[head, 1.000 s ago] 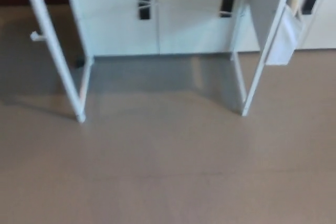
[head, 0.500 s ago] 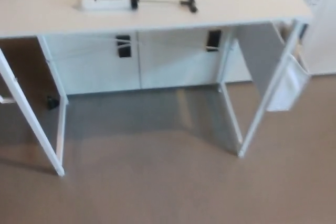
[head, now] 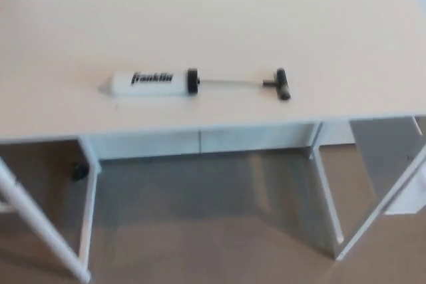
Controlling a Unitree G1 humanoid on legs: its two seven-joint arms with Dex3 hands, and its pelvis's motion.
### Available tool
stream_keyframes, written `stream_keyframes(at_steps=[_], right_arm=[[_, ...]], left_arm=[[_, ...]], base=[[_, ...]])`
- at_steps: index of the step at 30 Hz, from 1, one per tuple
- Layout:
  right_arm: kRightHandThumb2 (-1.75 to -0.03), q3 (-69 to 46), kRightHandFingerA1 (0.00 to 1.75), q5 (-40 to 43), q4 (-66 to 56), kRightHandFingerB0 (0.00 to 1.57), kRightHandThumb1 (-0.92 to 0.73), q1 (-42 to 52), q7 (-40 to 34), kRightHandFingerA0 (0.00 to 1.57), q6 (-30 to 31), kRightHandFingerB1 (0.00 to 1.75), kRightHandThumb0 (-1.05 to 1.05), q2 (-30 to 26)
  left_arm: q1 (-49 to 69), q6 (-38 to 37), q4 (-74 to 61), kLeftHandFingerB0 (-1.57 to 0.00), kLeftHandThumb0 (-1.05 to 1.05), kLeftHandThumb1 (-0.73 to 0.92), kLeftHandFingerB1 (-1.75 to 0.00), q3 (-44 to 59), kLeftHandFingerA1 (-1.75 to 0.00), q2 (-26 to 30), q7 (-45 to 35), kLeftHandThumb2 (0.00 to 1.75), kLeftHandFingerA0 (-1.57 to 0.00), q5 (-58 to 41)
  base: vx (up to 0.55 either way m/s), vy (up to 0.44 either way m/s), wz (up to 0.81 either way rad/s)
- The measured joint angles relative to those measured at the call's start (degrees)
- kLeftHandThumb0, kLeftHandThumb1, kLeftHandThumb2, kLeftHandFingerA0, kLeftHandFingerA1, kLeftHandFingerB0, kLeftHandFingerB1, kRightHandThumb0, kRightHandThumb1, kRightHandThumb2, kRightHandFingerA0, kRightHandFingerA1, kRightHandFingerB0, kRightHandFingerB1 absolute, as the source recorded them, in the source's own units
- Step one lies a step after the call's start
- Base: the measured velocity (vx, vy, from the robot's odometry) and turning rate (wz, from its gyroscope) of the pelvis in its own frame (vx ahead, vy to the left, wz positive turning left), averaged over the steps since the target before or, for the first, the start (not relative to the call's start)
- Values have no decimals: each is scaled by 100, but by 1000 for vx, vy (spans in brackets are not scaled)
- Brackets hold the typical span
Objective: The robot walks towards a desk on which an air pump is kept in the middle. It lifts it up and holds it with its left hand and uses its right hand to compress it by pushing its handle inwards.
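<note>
Overhead, from the head view, we note a pale cream tabletop (head: pixel 213 18) filling about the upper half of the frame. We see no part of the robot: neither hand shows, so of the fingers on either side we cannot tell anything.

The air pump (head: pixel 196 82) lies flat on the tabletop, a little left of frame centre and near the front edge. Its white barrel (head: pixel 143 82) points to picture left, ending in a tapered tip, with dark lettering printed along its side. A black collar (head: pixel 192 81) caps the barrel's right end. From it a thin rod (head: pixel 233 83) runs out to picture right, fully drawn out, to a black T-shaped handle (head: pixel 281 84) set crosswise to the rod. Nothing touches the pump.

Below the front edge we see white legs (head: pixel 326 197) of the desk slanting down in the lower left and lower right, and a white panel (head: pixel 200 141) behind them under the top. A tan floor (head: pixel 200 244) fills the bottom of the frame. The whole picture is somewhat soft.
</note>
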Motion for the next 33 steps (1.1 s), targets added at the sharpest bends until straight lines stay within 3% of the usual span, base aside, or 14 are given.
stream_keyframes(at_steps=[8, 24, 33], right_arm=[[-62, 20, 42, -7, -12, 40, -75, -8, 19, 52, 6, 38, -27, 57], [-62, -3, 43, -8, -112, 41, -74, 52, 8, 53, 104, 39, -27, 82], [-62, 10, 42, 6, 94, 41, -75, -2, 20, 51, 85, 39, -28, 138]], left_arm=[[5, 9, -77, -35, -9, 74, -38, 30, -40, 52, 5, 61, -46, -30], [41, 37, -40, -36, -9, 73, -38, 33, -40, -6, -57, 61, -49, -144], [4, 86, -28, -36, -11, 73, -38, 58, -40, 39, -94, 62, -50, -186]], base=[[244, 141, -8], [25, -79, -1], [49, 131, -9]])
